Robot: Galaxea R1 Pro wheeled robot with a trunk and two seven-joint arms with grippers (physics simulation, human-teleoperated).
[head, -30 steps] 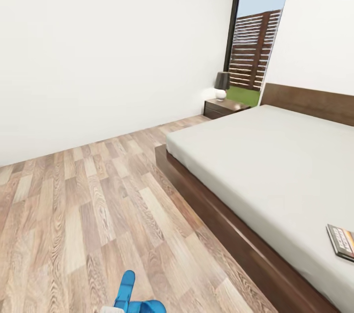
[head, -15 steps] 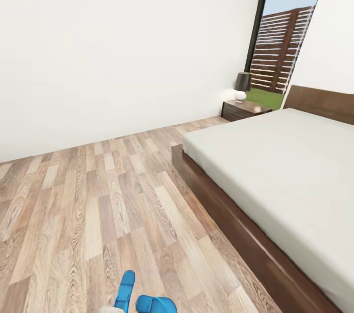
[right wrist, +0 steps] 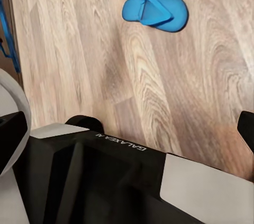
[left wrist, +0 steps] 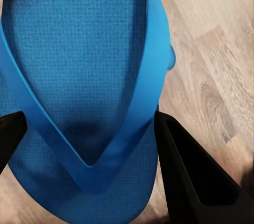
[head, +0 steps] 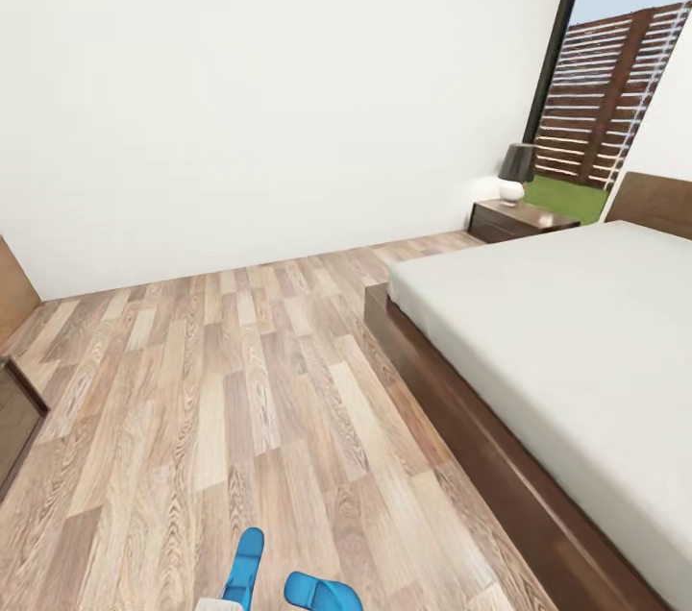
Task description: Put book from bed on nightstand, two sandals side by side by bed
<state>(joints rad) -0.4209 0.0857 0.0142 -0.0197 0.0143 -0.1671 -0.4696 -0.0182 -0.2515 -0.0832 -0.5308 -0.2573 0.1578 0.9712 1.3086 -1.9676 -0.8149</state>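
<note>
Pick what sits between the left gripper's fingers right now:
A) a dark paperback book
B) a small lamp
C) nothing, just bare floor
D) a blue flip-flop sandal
D: in the left wrist view a blue sandal with its V-shaped strap lies between the two black fingers of the left gripper, above the wooden floor.

floor point(head: 240, 380): wood planks, visible grain, slight sheen
bed point(head: 461, 419): dark wood frame, smooth; matt pale mattress
sandal point(left wrist: 79, 76): blue, fine dimpled matt sole
nightstand point(head: 519, 219): dark glossy wood
</note>
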